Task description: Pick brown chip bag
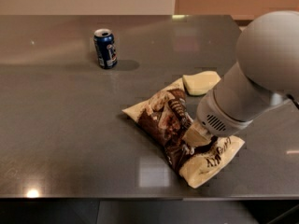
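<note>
The brown chip bag (pixel 163 118) lies near the table's front edge, right of centre, with a dark brown middle and cream ends. My gripper (pixel 195 136) comes down from the right on the large white arm (pixel 261 73). It is shut on the bag's middle, where the foil bunches up around it. One cream fingertip (pixel 198 134) shows against the brown foil; the other is hidden by the wrist. The bag's near cream end (pixel 210 164) is slightly raised, and its far left corner rests on the table.
A blue soda can (pixel 105 48) stands upright at the back left. A pale yellow sponge-like block (pixel 201 82) lies just behind the bag, touching its far edge. The grey table's front edge (pixel 93 197) runs just below the bag.
</note>
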`<state>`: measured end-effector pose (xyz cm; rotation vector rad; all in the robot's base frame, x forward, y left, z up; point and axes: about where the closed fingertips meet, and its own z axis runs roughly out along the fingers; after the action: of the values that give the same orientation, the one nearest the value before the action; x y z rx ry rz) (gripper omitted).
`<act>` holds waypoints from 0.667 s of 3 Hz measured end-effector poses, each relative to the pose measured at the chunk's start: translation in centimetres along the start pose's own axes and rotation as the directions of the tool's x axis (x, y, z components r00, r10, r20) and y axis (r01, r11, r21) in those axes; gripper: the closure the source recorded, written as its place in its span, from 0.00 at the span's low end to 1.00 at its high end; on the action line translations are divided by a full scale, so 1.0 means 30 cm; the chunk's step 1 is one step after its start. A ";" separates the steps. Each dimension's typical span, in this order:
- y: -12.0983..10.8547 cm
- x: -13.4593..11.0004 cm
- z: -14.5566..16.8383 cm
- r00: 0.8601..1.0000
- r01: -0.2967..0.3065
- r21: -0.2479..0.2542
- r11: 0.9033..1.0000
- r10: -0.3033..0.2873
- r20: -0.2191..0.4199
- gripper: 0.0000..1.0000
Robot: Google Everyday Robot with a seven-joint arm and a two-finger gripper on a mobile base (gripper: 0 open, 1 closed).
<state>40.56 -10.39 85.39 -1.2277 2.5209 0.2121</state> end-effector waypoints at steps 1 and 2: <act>-0.011 -0.021 -0.067 0.999 -0.018 0.001 1.000 0.018 0.042 1.00; -0.025 -0.042 -0.163 0.995 -0.026 0.009 1.000 0.025 0.096 1.00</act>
<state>40.77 -11.27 90.42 -1.1540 2.4538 0.2581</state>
